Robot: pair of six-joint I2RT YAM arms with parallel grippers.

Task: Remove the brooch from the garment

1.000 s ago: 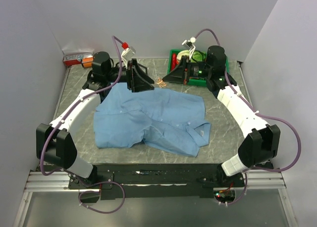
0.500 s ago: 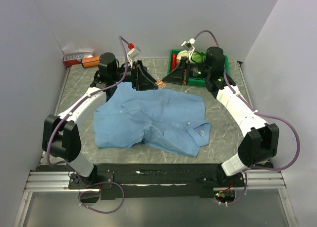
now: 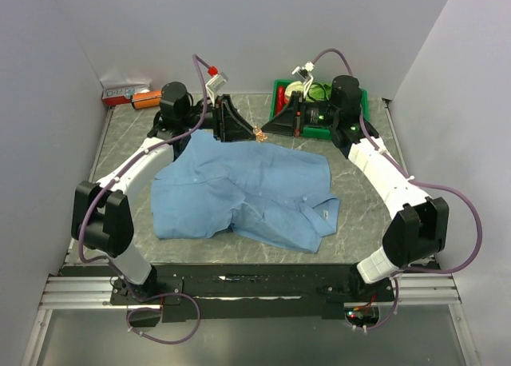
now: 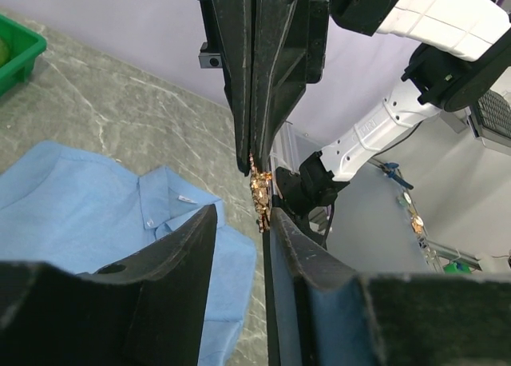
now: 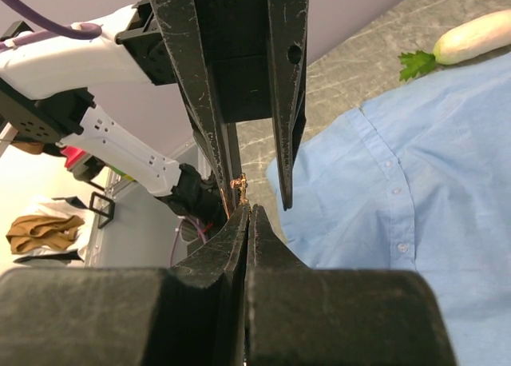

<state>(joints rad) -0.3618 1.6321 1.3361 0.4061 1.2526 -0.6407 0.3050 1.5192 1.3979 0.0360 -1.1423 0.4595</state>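
The brooch [image 4: 259, 192], a tiny coppery metal cluster, probably light, stiff and easily dropped, hangs high over the middle of the table, clear of the garment [image 3: 239, 190], a thin, wrinkled blue shirt. The right pincer [image 5: 246, 210] pinches it at its tips, which looks the surest hold. The left pincer [image 4: 242, 218] stands parted beside it.

top external: you look down from high behind the bases [image 3: 137, 276].
wrist views: close, facing each other.
shared: the garment [image 3: 239, 190], all three.
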